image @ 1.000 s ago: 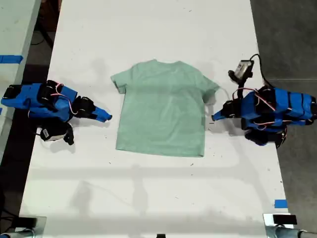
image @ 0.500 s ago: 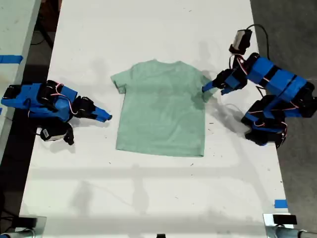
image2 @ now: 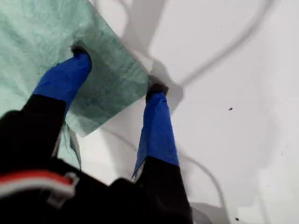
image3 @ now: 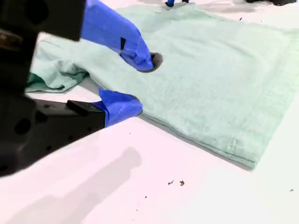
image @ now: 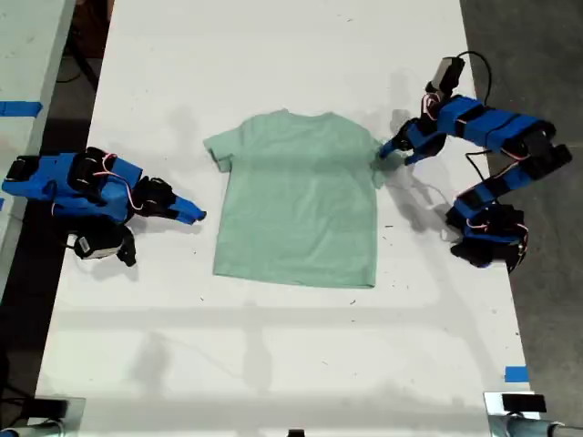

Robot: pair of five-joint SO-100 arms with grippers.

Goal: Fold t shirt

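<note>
— Item one?
— My first gripper (image2: 119, 70): arm reaching out, elbow raised, jaws apart, tips pointing down.
— Item two?
— My second gripper (image3: 142, 83): arm folded low, jaws parted.

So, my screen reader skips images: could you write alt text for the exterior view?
A pale mint t shirt lies flat on a white table. At the exterior view's right, my first gripper straddles the sleeve edge, open. At the exterior view's left, my second gripper sits beside the shirt, also open.

Exterior view looks straight down; both wrist views closely share the t shirt (image: 301, 200).
</note>
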